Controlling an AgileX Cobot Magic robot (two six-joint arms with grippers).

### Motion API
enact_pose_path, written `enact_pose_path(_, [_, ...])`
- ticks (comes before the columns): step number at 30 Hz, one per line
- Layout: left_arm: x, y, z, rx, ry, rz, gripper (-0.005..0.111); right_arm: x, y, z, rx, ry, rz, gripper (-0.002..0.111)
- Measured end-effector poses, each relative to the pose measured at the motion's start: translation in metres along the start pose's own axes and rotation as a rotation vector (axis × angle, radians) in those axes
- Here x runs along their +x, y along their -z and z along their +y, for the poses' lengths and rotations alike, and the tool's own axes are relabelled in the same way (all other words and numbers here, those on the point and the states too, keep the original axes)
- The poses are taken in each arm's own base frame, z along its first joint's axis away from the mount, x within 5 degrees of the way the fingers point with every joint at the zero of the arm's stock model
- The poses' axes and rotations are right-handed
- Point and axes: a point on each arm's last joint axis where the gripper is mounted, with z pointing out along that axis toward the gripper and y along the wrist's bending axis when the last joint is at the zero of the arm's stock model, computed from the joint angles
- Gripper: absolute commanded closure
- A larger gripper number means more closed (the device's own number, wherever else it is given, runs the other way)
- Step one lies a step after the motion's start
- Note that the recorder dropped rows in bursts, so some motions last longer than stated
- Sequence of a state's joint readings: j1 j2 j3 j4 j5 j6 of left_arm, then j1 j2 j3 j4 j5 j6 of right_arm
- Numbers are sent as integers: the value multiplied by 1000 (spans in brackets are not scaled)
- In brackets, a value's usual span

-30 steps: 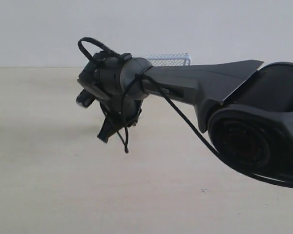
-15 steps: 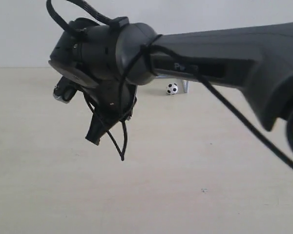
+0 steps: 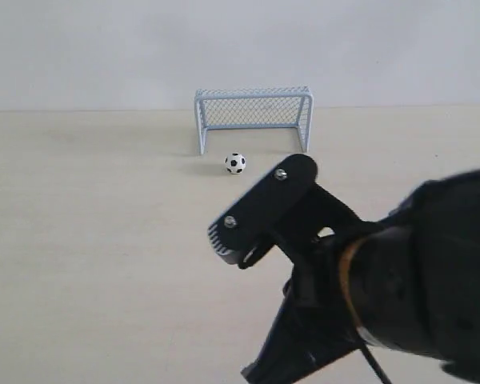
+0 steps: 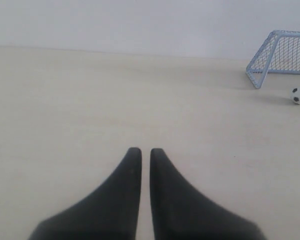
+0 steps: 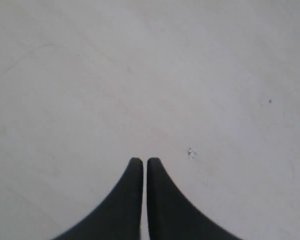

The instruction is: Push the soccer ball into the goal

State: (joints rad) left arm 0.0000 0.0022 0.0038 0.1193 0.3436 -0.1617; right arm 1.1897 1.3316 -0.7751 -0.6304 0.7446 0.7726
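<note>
You are running both the left gripper point(image 4: 141, 150) and the right gripper point(image 5: 140, 160) pinched to a thin slit, carrying nothing. The soccer ball point(image 3: 235, 163) is sitting on the table point(image 3: 80, 240) just before the mouth of the goal point(image 3: 254, 110), not touching it, well apart from both grippers. Of the two wrist views, only the left is taking in ball and goal, so the left arm is looking better lined up to push netward.

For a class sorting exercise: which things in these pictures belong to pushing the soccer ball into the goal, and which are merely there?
Belong to the job: soccer ball; goal; left gripper and right gripper, both shut.

Merely there: table; wall; dark speck on the table.
</note>
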Motion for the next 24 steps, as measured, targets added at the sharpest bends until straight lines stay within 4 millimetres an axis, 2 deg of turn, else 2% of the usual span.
enact_pose_path(7, [0,0,0,0,0,0,100,23,15,-5,-97,-118,-128,108])
enact_pose_path(12, [0,0,0,0,0,0,100,24,19,-7,-118,-166,-150,108])
enact_pose_path(24, [0,0,0,0,0,0,100,24,19,-8,-109,-152,-163,108])
